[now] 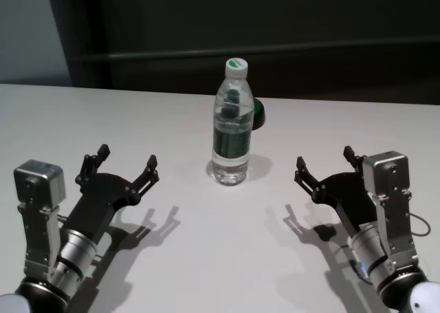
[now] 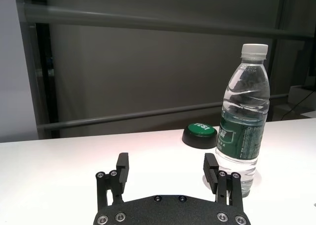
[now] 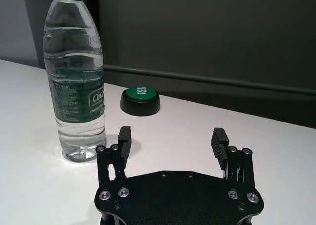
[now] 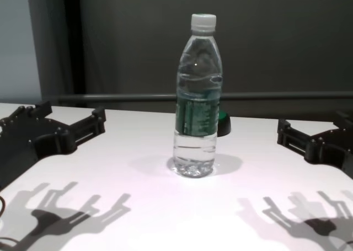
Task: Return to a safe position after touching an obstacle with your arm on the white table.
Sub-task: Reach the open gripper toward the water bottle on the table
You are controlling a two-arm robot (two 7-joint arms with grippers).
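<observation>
White matte table [image 1: 192,258]: tall clear plastic water bottle [image 1: 232,124] stands upright, white cap up, mid-table. My left gripper [image 1: 122,165] and right gripper [image 1: 325,165] flank it, well apart, fingers spread, empty.

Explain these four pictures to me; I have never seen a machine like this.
This is a two-armed robot at a white table. One picture looks down from its head, one from its chest, and one from each wrist. The left hand and right hand hover open on either side, holding nothing. Between them stands a clear water bottle, upright and capped, touched by neither. Behind it sits a small green-topped button.
</observation>
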